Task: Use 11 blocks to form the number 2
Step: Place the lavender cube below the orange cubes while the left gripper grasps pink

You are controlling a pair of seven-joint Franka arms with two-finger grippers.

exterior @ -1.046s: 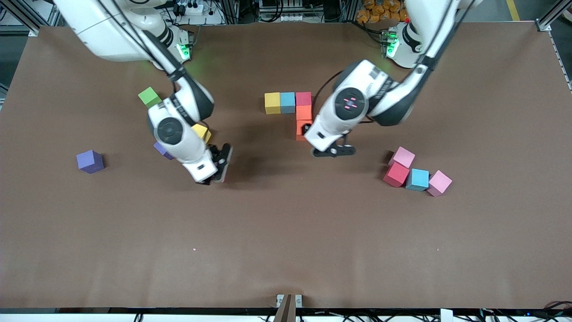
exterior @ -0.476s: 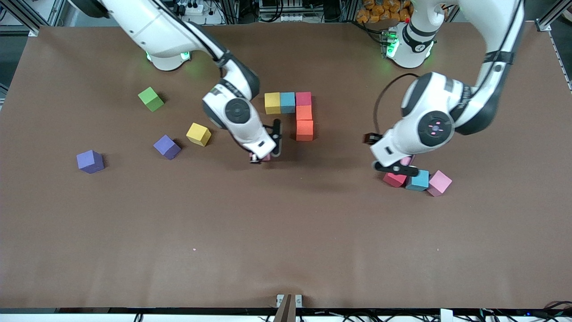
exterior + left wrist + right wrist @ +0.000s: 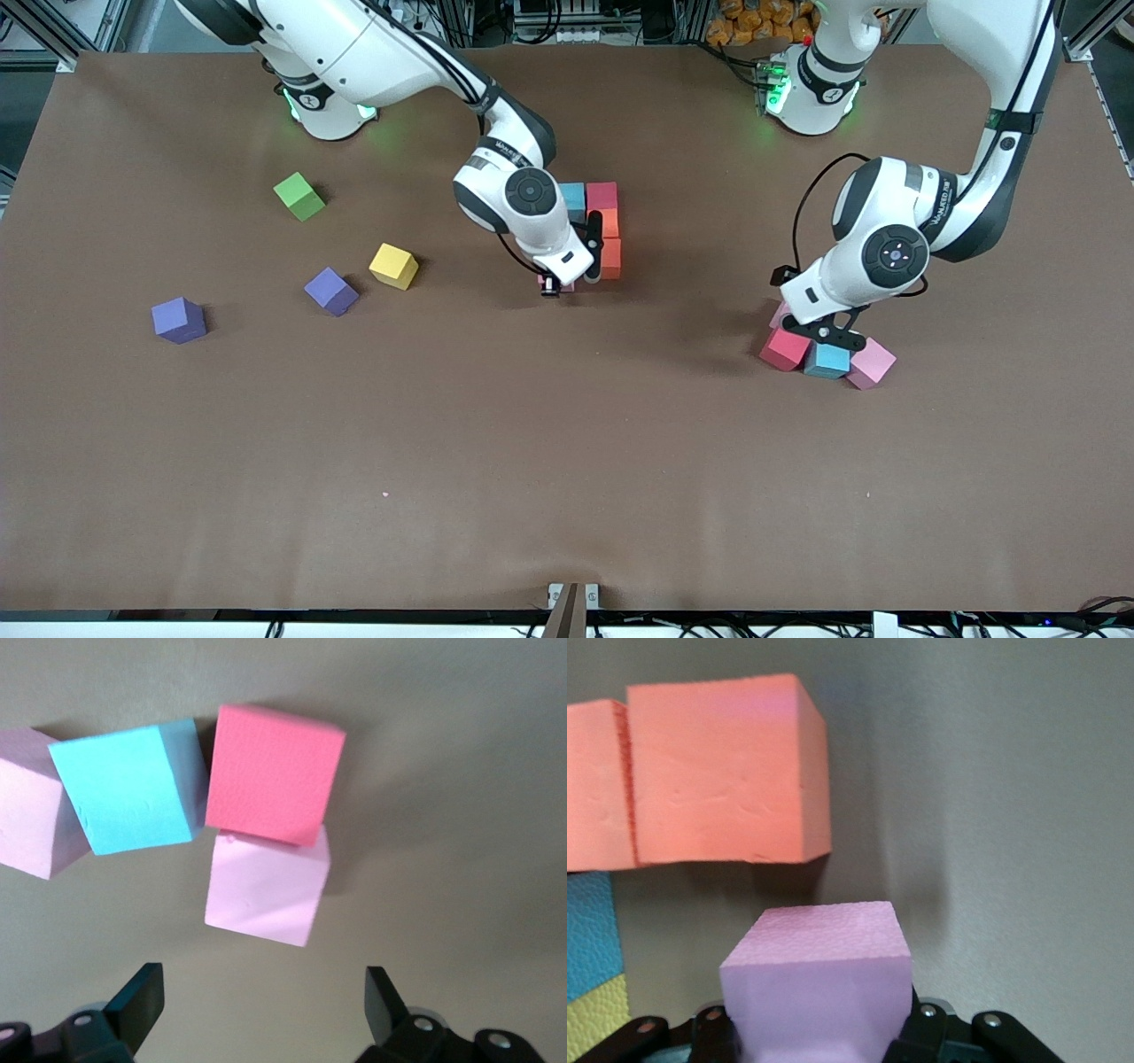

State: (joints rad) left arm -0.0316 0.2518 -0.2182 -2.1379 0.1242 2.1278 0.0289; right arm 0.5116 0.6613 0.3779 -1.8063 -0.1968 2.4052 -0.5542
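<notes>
Pink cube matte, pinched in right gripper fingers.

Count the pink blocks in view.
3: one held by the right pincer beside the orange blocks, pink block; two in the cluster under the left pincer and. More may be hidden.

There are fourteen coloured cubes and two robot arms.

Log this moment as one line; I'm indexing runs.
right gripper: shut on pink cube, beside orange cubes | left gripper: open over pink cube
</notes>
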